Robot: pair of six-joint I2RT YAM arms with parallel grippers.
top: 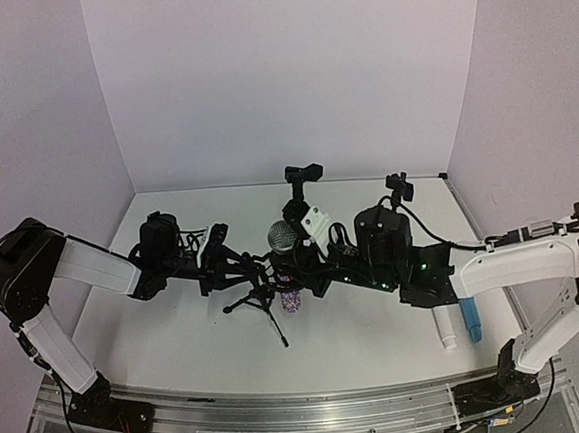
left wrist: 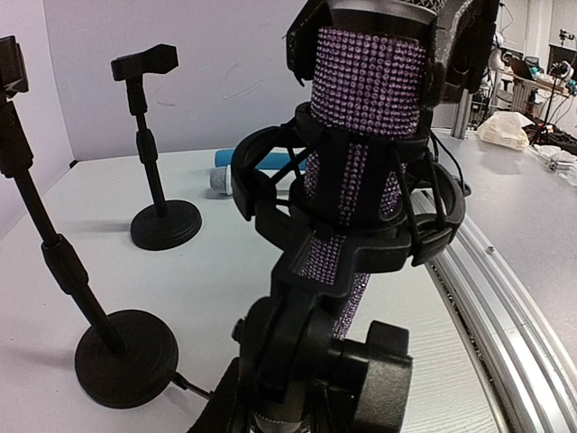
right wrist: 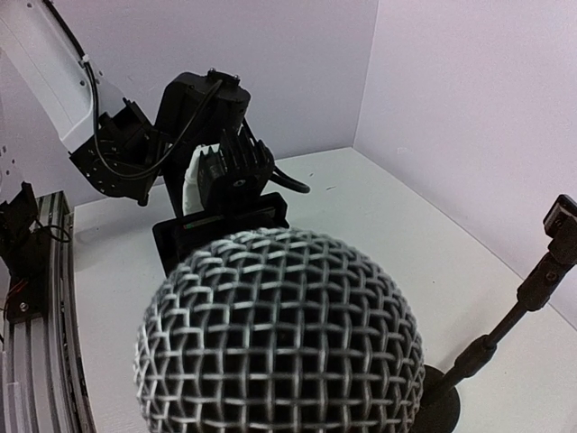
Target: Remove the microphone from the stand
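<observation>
Right end effector point(left wrist: 383, 41) pinching microphone point(left wrist: 361, 117): purple rhinestone body, silver mesh head; left end effector point(top: 242, 270) unclear

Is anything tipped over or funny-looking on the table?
Nothing looks broken or spilled. A blue microphone lies flat on the table, while one stand and another are empty. The purple microphone sits upright in its mount.

We note the microphone point(top: 284, 240), purple-studded with a silver mesh head, standing upright. It remains seated in the black tripod stand point(top: 256, 299) at mid-desk point(top: 380, 345).
</observation>
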